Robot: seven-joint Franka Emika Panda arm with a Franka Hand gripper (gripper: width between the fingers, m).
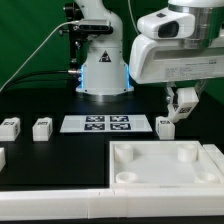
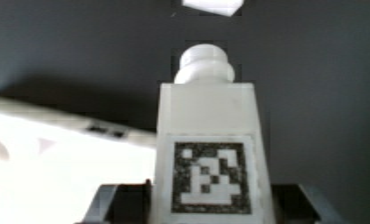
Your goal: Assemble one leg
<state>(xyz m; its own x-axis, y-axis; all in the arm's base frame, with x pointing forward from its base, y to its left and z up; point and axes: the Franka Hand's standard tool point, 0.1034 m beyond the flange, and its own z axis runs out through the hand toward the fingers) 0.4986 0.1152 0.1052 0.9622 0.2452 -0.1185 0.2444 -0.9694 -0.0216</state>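
Observation:
My gripper is shut on a leg, a white blocky peg, and holds it above the table at the exterior view's right. In the wrist view the held leg fills the middle, with its black-and-white tag facing the camera and its rounded tip pointing away. The dark fingers press on both sides of it, and the gripper is shut around its base. Another leg stands on the table just below the gripper. The large white tray-like piece with round sockets lies in front.
Two more legs stand at the exterior view's left, and a third shows at the left edge. The marker board lies in the middle before the robot base. A tray edge shows in the wrist view.

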